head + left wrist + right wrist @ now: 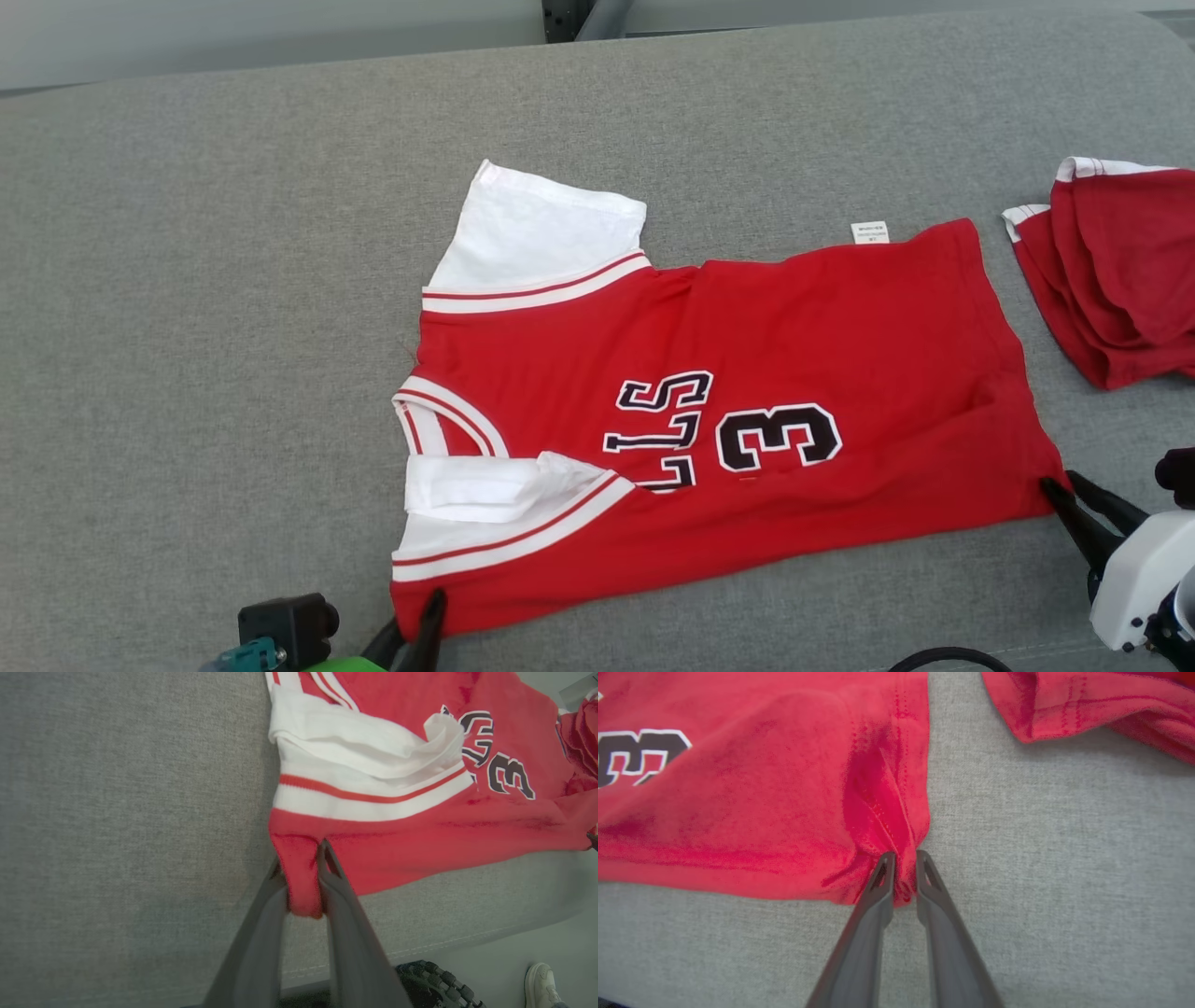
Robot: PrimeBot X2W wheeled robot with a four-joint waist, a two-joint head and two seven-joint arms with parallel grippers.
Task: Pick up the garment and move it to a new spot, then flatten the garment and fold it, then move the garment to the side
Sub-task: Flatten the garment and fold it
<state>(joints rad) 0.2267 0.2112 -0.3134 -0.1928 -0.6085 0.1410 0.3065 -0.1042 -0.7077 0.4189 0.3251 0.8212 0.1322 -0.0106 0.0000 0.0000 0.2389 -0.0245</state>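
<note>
Left gripper (pixel 301 858): jaws narrowly parted, pinching the garment (pixel 822 336) at its near shoulder-end corner.
Right gripper (pixel 904 856): equally narrow, pinching the near hem corner.
Garment: spread flat on the grey cushion (pixel 187 327).

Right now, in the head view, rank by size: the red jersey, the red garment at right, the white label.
1. Red jersey
2. Red garment at right, partly cropped
3. White label
</note>
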